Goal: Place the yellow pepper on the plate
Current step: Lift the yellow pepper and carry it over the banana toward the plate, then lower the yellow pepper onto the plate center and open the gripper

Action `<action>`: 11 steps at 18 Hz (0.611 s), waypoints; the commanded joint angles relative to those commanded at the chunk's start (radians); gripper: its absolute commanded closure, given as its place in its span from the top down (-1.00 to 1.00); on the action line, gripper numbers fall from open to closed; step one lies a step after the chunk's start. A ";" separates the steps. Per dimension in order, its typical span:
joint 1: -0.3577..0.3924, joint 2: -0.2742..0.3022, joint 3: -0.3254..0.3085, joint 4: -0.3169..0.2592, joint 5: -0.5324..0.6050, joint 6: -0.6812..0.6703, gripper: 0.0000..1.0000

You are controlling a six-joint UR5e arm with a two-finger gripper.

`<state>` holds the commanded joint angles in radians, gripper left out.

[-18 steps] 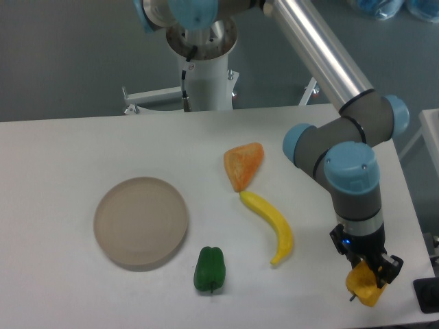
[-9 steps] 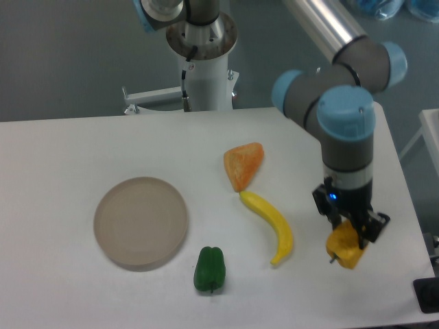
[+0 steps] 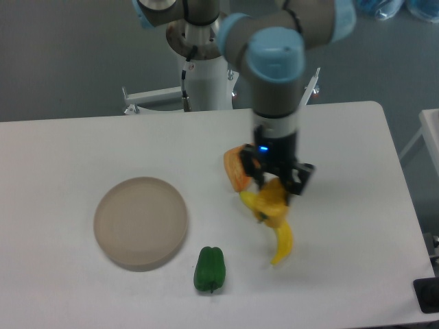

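Pepper (image 3: 274, 203) clamped in hand (image 3: 277, 184)

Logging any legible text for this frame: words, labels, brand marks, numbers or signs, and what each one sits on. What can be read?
None: no legible text anywhere in the camera view.
The gripper holding the yellow pepper shows only a small blue light, no lettering.
The plate, banana, green pepper and orange wedge are unmarked.
The arm's base column carries no readable label.
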<state>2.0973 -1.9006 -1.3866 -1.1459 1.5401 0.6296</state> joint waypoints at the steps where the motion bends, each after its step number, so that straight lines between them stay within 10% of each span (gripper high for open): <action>1: -0.031 -0.006 -0.006 0.003 -0.003 -0.080 -0.19; 11: -0.152 -0.080 -0.124 0.138 -0.080 -0.323 -0.19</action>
<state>1.9451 -1.9804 -1.5106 -1.0081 1.4603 0.3068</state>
